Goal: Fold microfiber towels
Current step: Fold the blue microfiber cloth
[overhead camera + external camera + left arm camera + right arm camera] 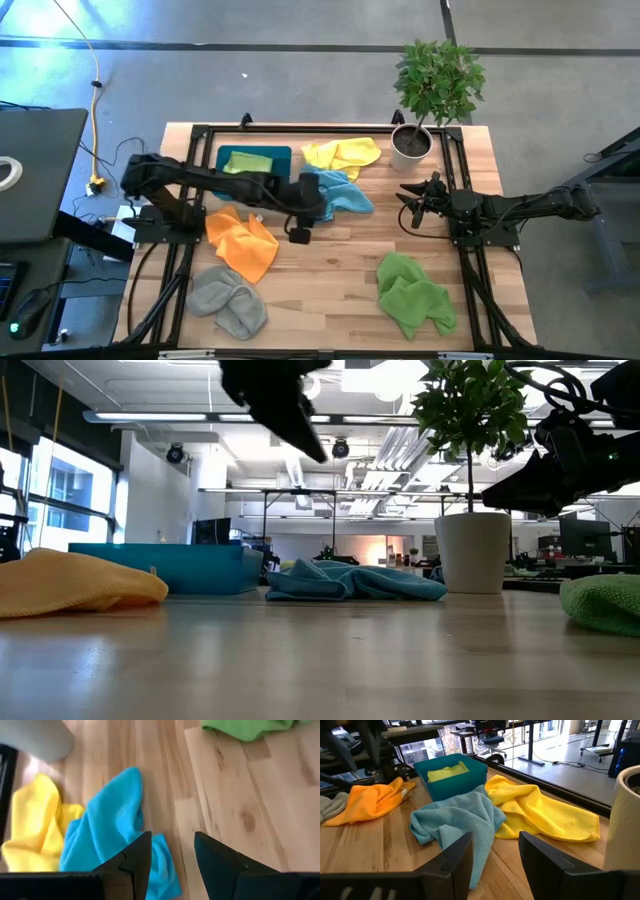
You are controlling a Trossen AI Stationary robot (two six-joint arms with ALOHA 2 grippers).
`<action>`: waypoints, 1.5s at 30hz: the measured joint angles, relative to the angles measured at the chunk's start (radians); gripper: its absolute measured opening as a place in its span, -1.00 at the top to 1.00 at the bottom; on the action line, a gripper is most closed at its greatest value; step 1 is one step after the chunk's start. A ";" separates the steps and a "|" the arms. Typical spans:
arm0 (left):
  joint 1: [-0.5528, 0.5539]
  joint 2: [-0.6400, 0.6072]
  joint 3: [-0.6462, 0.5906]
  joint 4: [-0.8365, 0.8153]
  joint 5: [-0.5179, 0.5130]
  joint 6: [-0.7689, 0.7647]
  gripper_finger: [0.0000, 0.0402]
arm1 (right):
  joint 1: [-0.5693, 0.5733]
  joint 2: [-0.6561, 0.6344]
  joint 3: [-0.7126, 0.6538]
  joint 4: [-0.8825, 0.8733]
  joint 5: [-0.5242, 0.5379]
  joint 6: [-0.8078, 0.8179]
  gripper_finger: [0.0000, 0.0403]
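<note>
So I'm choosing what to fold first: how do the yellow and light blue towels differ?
The yellow towel lies nearer the plant pot; the blue towel sits toward the table's middle. The left gripper hangs beside the blue, away from the yellow. Both are crumpled, unfolded.

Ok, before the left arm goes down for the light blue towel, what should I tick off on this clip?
1. Left gripper open with nothing between its fingers: ok.
2. Left gripper over the light blue towel: ok, above its edge in the high view.
3. Blue towel free of the others: not ok, it touches or overlaps the yellow towel.
4. Bare table in front for folding: ok.
5. Right gripper out of the way: ok, open and empty, beside the plant pot.
6. Tray already holding a folded towel: ok, one light green one inside.
</note>
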 joint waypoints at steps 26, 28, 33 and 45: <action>0.059 0.284 -0.003 -0.119 -0.097 0.211 0.50 | 0.000 -0.001 0.000 -0.022 0.000 -0.002 0.26; 0.072 0.284 -0.003 -0.119 -0.095 0.210 0.60 | 0.000 -0.001 0.000 -0.022 0.000 -0.017 0.26; 0.094 0.284 -0.003 -0.118 -0.093 0.202 0.85 | 0.000 -0.001 0.000 -0.022 0.000 0.006 0.26; 0.056 0.263 -0.002 -0.062 -0.093 0.111 0.99 | 0.000 -0.001 0.000 -0.020 -0.091 0.138 0.26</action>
